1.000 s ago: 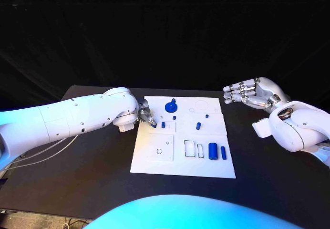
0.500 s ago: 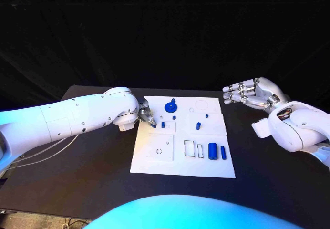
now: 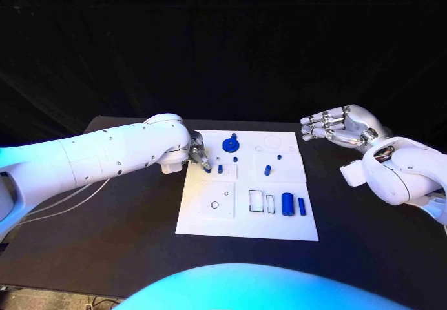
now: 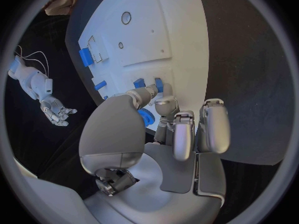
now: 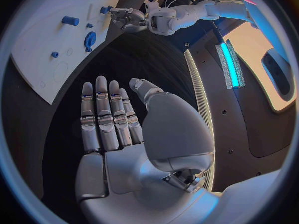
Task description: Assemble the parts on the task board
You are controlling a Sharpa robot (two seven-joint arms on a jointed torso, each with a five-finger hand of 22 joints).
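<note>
The white task board [image 3: 216, 219] lies mid-table with blue parts on it: a round part [image 3: 232, 143] at the far end, small pegs [image 3: 219, 169] [image 3: 268, 170], and a thick cylinder [image 3: 288, 204] beside a slim one [image 3: 301, 205]. My left hand [image 3: 198, 155] hovers at the board's left edge, thumb and a finger closed on the nearest peg [image 4: 158, 84], with it held between them. The round part [image 4: 146, 117] shows behind those fingers. My right hand [image 3: 335, 128] [image 5: 106, 117] is raised off the board's far right corner, fingers close together and empty.
The board [image 4: 181, 30] has empty cut-outs: a round hole [image 3: 215, 205] near its left side and rectangular slots [image 3: 256, 201] in the middle. Black table [image 3: 112, 232] surrounds the board on all sides.
My left hand has stayed in place, still holding the peg. The right hand has stayed still.
</note>
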